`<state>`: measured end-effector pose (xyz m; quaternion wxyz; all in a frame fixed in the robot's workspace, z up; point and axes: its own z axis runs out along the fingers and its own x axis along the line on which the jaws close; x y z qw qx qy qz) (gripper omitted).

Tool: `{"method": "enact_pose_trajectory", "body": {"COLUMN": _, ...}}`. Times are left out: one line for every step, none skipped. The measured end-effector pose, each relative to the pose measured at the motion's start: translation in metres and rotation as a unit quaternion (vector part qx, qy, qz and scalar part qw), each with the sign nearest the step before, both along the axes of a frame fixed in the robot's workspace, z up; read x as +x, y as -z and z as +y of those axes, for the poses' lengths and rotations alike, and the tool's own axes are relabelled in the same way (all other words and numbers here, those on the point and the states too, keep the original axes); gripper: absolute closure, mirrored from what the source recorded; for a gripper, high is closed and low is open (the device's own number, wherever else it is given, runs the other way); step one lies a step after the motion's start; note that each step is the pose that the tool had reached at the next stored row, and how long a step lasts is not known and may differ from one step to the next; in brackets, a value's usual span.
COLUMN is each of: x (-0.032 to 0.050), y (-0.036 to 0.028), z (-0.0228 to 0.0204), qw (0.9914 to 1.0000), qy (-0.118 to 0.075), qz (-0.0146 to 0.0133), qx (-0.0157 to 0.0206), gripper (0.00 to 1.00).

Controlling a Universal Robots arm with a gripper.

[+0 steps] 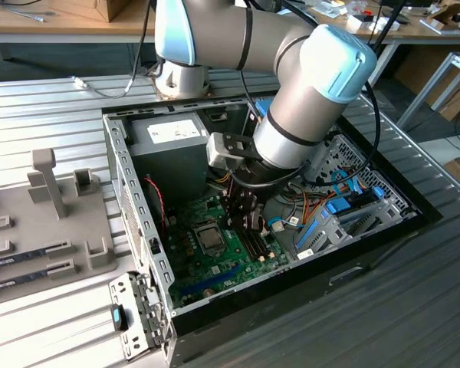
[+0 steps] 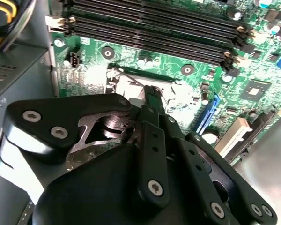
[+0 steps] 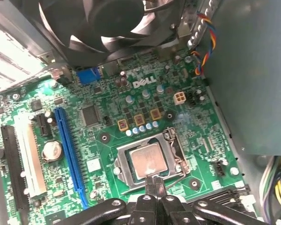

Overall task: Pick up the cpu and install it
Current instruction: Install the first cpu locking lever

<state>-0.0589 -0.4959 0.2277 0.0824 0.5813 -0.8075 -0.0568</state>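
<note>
The pincer (image 3: pixel 154 183), fingers pressed together and empty, hovers beside the cpu (image 3: pixel 147 161) lying flat, square in its socket (image 3: pixel 126 168).

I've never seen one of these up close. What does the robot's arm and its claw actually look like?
The arm is made of thick silver-grey tubes with rounded joints capped in pale blue. A black cable runs along it. At its end, below a grey box, sits the gripper: black metal links and narrow fingers joined with silver screws.
</note>
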Motion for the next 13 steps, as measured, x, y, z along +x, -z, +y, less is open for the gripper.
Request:
{"method": "enact_pose_trajectory", "body": {"x": 0.0000, "y": 0.0002, "z": 0.0000, "qw": 1.00000, "qy": 0.000, "qz": 0.0000, "qx": -0.0018, "gripper": 0.89}}
{"method": "enact_pose_trajectory", "body": {"x": 0.0000, "y": 0.0006, "z": -0.0001, "qw": 0.99999, "qy": 0.000, "qz": 0.0000, "qx": -0.0050, "gripper": 0.89}}
{"method": "enact_pose_trajectory", "body": {"x": 0.0000, "y": 0.0009, "z": -0.0001, "qw": 0.99998, "qy": 0.000, "qz": 0.0000, "qx": -0.0070, "gripper": 0.89}}
{"method": "enact_pose_trajectory", "body": {"x": 0.0000, "y": 0.0019, "z": -0.0001, "qw": 0.99994, "qy": 0.000, "qz": 0.0000, "qx": -0.0112, "gripper": 0.89}}
{"method": "enact_pose_trajectory", "body": {"x": 0.0000, "y": 0.0036, "z": -0.0001, "qw": 0.99988, "qy": 0.000, "qz": 0.0000, "qx": -0.0153, "gripper": 0.89}}
{"method": "enact_pose_trajectory", "body": {"x": 0.0000, "y": 0.0049, "z": -0.0001, "qw": 0.99985, "qy": 0.000, "qz": 0.0001, "qx": -0.0171, "gripper": 0.89}}
{"method": "enact_pose_trajectory", "body": {"x": 0.0000, "y": 0.0061, "z": -0.0001, "qw": 0.99983, "qy": 0.000, "qz": 0.0000, "qx": -0.0184, "gripper": 0.89}}
{"method": "enact_pose_trajectory", "body": {"x": 0.0000, "y": 0.0084, "z": -0.0001, "qw": 0.99980, "qy": 0.000, "qz": 0.0000, "qx": -0.0201, "gripper": 0.89}}
{"method": "enact_pose_trajectory", "body": {"x": 0.0000, "y": 0.0095, "z": -0.0001, "qw": 0.99978, "qy": 0.000, "qz": 0.0000, "qx": -0.0208, "gripper": 0.89}}
{"method": "enact_pose_trajectory", "body": {"x": 0.0000, "y": 0.0106, "z": -0.0001, "qw": 0.99977, "qy": 0.000, "qz": 0.0001, "qx": -0.0214, "gripper": 0.89}}
{"method": "enact_pose_trajectory", "body": {"x": 0.0000, "y": 0.0132, "z": -0.0001, "qw": 0.99975, "qy": 0.000, "qz": 0.0000, "qx": -0.0225, "gripper": 0.89}}
{"method": "enact_pose_trajectory", "body": {"x": 0.0000, "y": 0.0148, "z": -0.0001, "qw": 0.99973, "qy": 0.000, "qz": 0.0000, "qx": -0.0232, "gripper": 0.89}}
{"method": "enact_pose_trajectory", "body": {"x": 0.0000, "y": 0.0159, "z": -0.0001, "qw": 0.99972, "qy": 0.000, "qz": 0.0001, "qx": -0.0237, "gripper": 0.89}}
